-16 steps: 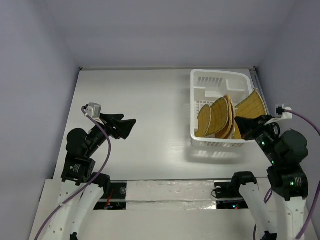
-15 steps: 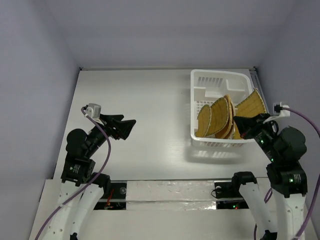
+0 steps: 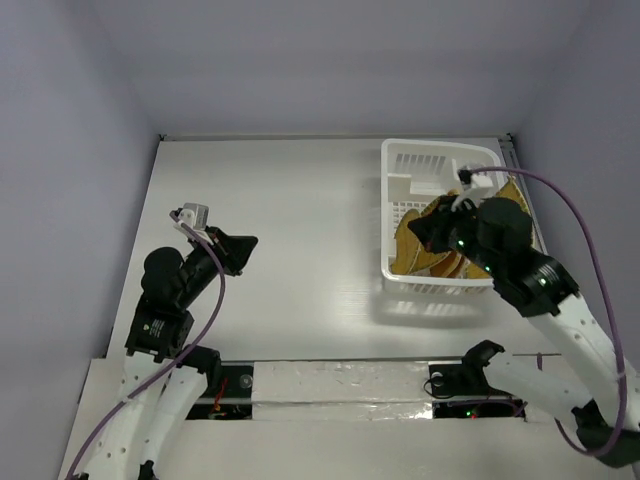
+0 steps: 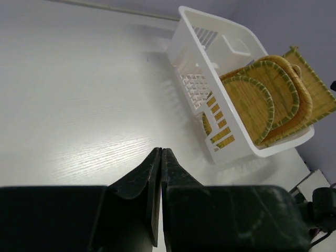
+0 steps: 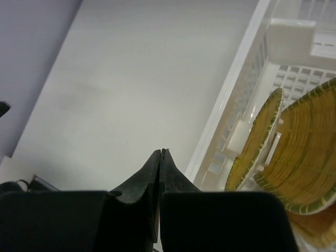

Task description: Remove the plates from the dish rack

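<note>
**A:** Where do your jaws stand?

**B:** Nearest first. My left gripper point(image 3: 245, 243) hangs at the lower left of the top view, over bare table point(image 3: 300, 190). Its jaws are pressed together with nothing between them. In my left wrist view the closed tips point(image 4: 160, 150) sit at bottom centre.

**A:** And the other one?

**B:** My right gripper point(image 3: 424, 230) is at centre right of the top view, overlapping the near left part of the rack point(image 3: 440, 146). Those jaws are pressed together too, pinching nothing. In my right wrist view the tips point(image 5: 160, 151) show against the table, just left of the rack's slotted wall point(image 5: 231, 113). Whether I hang over the rack or beside it, I cannot tell.

**A:** The plates?

**B:** All are in the rack, at the upper right of the table. The plates point(image 4: 252, 102) stand on edge, leaning and overlapping, at the rack's near end. The square plate point(image 4: 315, 89) is hindmost, at the right edge of my left wrist view. My right wrist view shows plates point(image 5: 304, 149) at its right edge.
</note>
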Available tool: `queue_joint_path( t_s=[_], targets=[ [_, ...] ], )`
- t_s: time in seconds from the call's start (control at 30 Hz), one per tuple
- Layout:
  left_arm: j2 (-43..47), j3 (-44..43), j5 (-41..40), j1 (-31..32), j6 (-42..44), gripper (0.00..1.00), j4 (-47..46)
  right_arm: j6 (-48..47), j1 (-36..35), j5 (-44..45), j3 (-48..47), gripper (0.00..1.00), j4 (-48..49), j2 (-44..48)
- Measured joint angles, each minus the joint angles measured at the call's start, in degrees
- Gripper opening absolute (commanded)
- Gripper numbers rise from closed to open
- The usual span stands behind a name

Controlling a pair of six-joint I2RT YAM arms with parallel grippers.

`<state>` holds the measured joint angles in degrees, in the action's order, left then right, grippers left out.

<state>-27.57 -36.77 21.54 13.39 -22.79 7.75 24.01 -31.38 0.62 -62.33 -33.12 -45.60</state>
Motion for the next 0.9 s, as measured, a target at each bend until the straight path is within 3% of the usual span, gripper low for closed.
queue_joint_path(
  t_s=[0.13, 0.23, 0.27, 0.37, 0.5, 0.9],
  targets=[
    [0.26, 0.00, -1.20, 0.00, -0.04, 0.05, 1.33, 0.17, -4.04, 11.34, -2.29, 0.49, 0.33, -8.50],
    [1.40, 0.00, -1.57, 0.00, -0.26, 0.24, 1.27, 0.04, -4.07, 18.62, -2.29, 0.57, -0.44, -12.26],
    [1.66, 0.00, -1.64, 0.02, -0.35, 0.35, 1.18, 0.20, -4.07, 20.94, -2.29, 0.57, -0.72, -13.09],
    [1.79, 0.04, -1.68, 0.02, -0.66, 0.46, 1.14, 0.37, -4.07, 26.69, -2.29, 0.57, -1.66, -15.17],
    [1.81, 0.07, -1.77, 0.07, -0.81, 0.49, 1.18, 0.55, -4.09, 31.08, -1.92, 0.55, -2.10, -17.42],
    [1.90, 0.07, -2.10, 0.07, -0.87, 0.50, 1.18, 1.38, -4.07, 34.67, -0.50, 0.35, -2.05, -25.14]
  ],
)
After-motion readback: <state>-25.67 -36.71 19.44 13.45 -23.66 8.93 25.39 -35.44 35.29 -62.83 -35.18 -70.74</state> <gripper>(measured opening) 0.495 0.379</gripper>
